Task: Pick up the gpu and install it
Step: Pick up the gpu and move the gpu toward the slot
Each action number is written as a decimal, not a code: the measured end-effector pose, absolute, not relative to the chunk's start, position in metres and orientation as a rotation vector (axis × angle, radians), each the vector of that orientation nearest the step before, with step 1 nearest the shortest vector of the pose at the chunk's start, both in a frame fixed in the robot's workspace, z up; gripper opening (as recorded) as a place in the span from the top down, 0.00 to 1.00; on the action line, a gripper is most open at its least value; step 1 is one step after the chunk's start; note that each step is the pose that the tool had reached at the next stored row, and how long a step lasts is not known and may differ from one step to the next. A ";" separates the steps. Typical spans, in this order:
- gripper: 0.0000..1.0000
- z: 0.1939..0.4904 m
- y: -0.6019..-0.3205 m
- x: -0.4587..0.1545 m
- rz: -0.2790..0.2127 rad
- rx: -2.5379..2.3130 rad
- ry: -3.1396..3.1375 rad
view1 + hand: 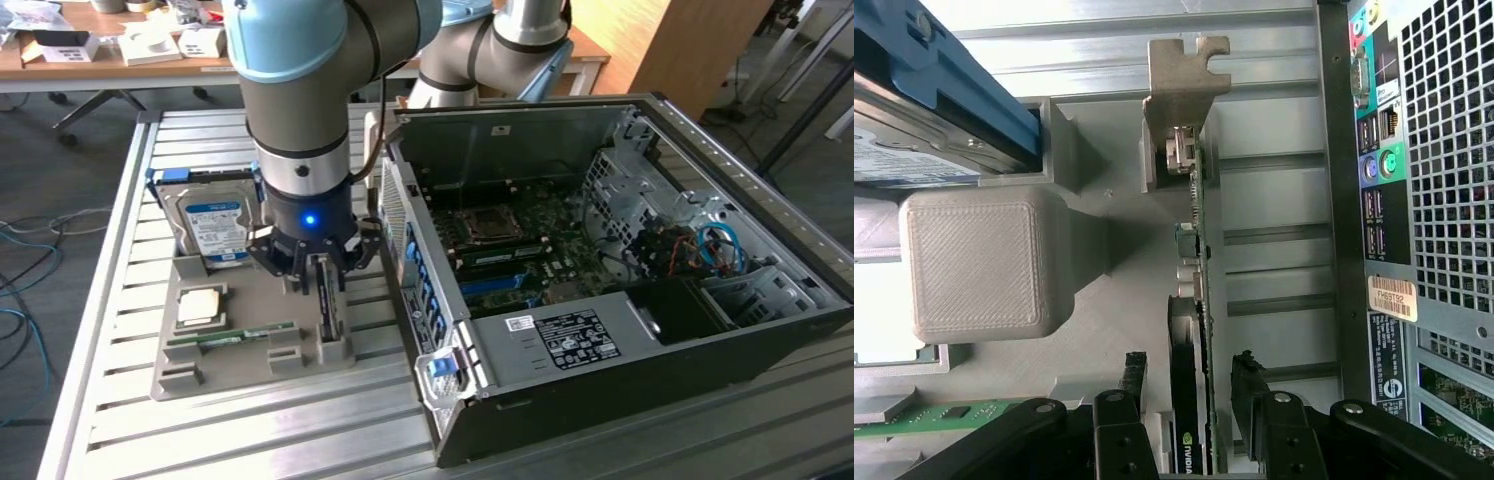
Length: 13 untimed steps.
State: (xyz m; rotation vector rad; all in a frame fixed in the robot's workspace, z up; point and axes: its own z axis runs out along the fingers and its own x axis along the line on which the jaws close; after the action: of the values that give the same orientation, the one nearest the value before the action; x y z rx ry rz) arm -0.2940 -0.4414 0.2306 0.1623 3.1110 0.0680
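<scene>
The gpu (1190, 250) stands on its long edge in a slot of a grey holder (187, 372), its pale metal bracket (1185, 70) at the end away from the arm. In the wrist view it shows edge-on as a thin dark strip, and its near end, where part of a maker's logo shows, is cut off by the frame. In the exterior view the gpu (330, 325) is mostly hidden behind the gripper (320, 285), and little more than a dark upright sliver shows.

The gripper (1191, 368) hangs straight above the card with its black fingers (1249, 385) spread apart, one on each side. They seem to stand clear of both faces, though the gaps are dark and hard to judge.

In the same holder, a hard drive (214, 225) with a blue and white label stands upright, a square processor (203, 305) lies flat, and a green memory stick (247, 335) lies in its groove, partly cut off in the wrist view.

The holder rests on a slatted metal worktop (267, 430), just beside an open computer case (641, 300) lying on its side, with its rear ports facing the card.
</scene>
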 end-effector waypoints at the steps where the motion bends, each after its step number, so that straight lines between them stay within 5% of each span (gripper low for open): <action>1: 0.53 0.231 -0.441 -0.294 0.068 0.162 3.111; 13: 0.54 0.231 -0.441 -0.293 0.068 0.162 3.111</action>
State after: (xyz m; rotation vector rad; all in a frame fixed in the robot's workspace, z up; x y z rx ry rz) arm -0.2934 -0.4415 0.2306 0.1622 3.1110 0.0680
